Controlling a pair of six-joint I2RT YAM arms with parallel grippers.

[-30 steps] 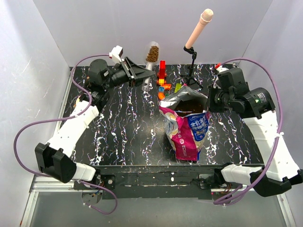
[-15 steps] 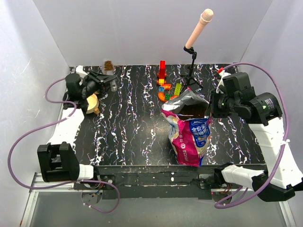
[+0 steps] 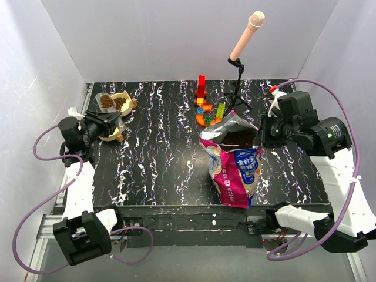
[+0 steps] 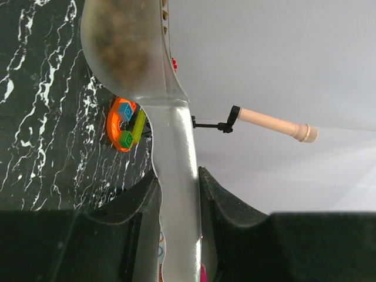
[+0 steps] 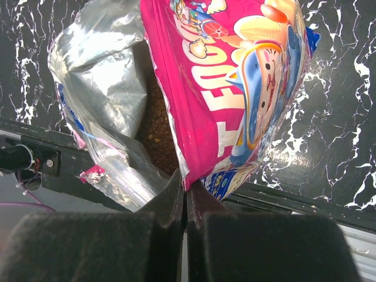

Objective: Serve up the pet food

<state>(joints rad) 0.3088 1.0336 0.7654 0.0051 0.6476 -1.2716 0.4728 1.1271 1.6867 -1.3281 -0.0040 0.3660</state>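
We see a black marbled table with an arm at either side. Right of its middle stands the foil bag, white, blue and magenta-pink, its silver-lined mouth gaping open. The right gripper pinches the bag's pink rim, with the fingers pressed tight together on the foil. At the far edge a pale microphone leans on a black stand. Near the far left corner sits a tan bowl. Just left of it we find the clear scoop, its handle clamped between the fingers of the left gripper. We cannot tell whether scoop and bowl touch. Bright toy blocks lie behind the bag. The kibble is in three places: a dark brown mass inside the bag, a heap in the scoop's cup, and some in the bowl.
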